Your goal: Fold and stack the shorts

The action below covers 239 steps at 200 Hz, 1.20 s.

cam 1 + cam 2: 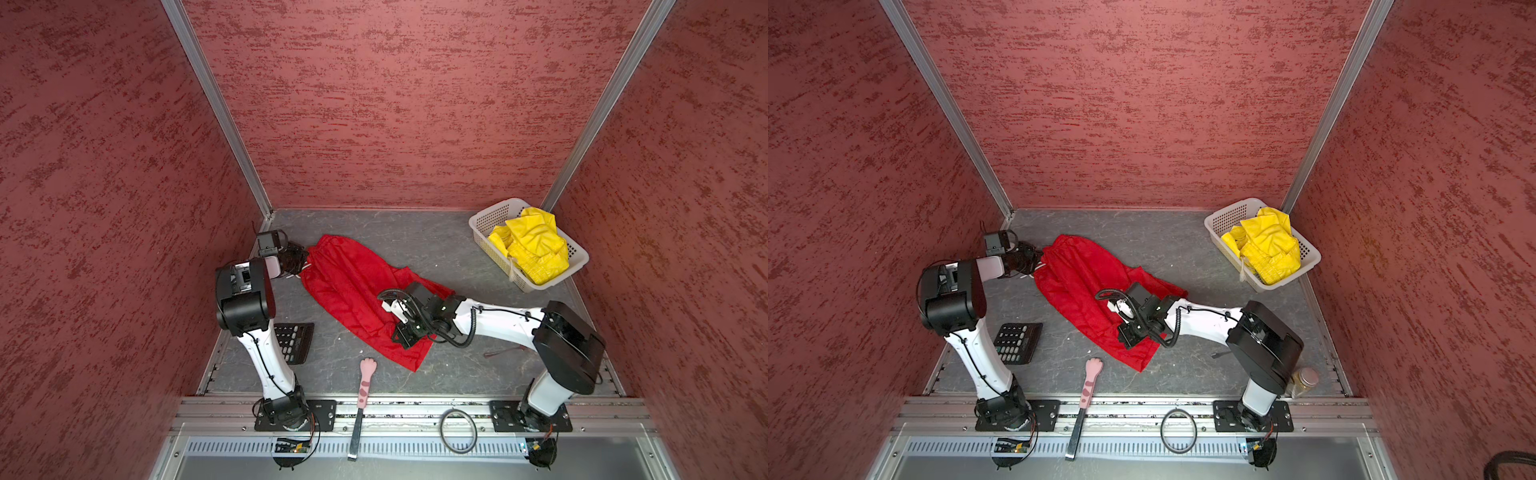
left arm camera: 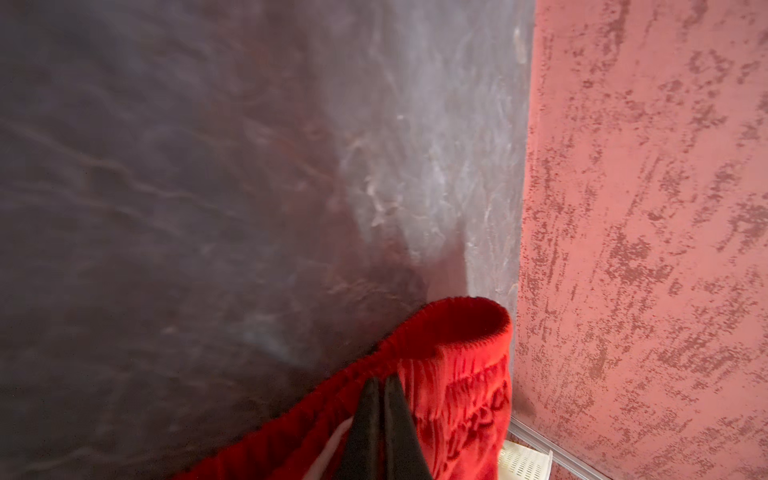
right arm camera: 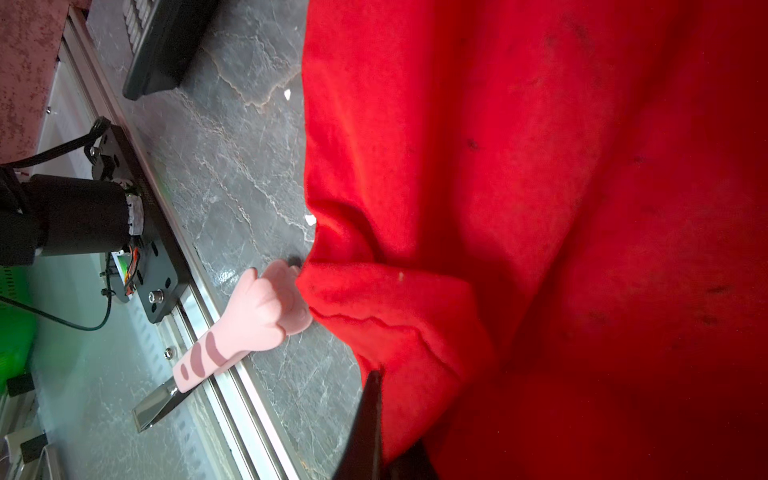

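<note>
Left fingers (image 2: pixel 365 428) are clamped on the waistband (image 2: pixel 457 320) of the red shorts (image 1: pixel 353 286), right fingers (image 3: pixel 368 424) on a leg.

Plain red shorts (image 1: pixel 349 286), yellow shorts (image 1: pixel 536 245), white perforated basket (image 1: pixel 494 216), grey marbled tabletop (image 1: pixel 436 249), mottled red walls (image 1: pixel 395 104)

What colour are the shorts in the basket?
Bright yellow. The shorts show best in a top view.

No legible text anywhere; calculator (image 1: pixel 1017 343) key markings perhaps there, too small.
</note>
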Each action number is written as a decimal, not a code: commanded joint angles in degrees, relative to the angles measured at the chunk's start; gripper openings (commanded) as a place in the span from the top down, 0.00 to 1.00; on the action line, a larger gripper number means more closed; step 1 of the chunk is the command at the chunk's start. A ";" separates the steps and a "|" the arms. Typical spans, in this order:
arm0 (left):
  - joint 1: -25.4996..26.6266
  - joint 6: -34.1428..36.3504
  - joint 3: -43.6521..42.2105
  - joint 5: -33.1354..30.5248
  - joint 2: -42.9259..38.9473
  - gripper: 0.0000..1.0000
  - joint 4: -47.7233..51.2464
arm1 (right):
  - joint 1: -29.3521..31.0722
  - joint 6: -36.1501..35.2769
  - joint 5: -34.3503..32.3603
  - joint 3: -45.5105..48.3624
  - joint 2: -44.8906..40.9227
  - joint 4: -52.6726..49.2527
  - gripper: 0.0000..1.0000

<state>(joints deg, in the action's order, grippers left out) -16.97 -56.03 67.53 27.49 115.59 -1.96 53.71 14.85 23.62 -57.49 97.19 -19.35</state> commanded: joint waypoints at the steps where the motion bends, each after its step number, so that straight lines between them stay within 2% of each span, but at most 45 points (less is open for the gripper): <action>1: -2.10 -0.12 0.09 -2.00 -3.22 1.00 -4.76 | 2.24 -2.33 3.43 1.27 -0.14 -6.60 1.00; 45: -2.11 -0.87 -2.50 1.66 -7.48 1.00 -5.87 | 2.86 -1.06 1.63 1.04 -6.66 -12.96 1.00; 84: -2.10 -2.50 -6.48 4.08 -14.20 0.99 -7.52 | 2.85 2.37 -1.58 5.50 -10.44 -13.39 1.00; 165: -5.68 1.77 -24.09 4.21 -27.50 0.98 -5.91 | 2.88 3.25 0.90 11.49 -11.81 -13.84 1.00; 197: -5.48 3.43 -27.17 3.52 -28.42 0.97 -4.90 | 2.25 8.47 -6.05 12.31 -5.61 -13.94 1.00; 239: 0.18 1.11 -23.11 1.92 -23.80 0.97 -7.50 | -4.10 13.27 -7.59 8.09 6.71 -9.23 1.00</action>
<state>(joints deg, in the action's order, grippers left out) -19.70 -54.57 40.64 32.14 89.12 -5.23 53.23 24.23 22.20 -49.45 95.70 -27.14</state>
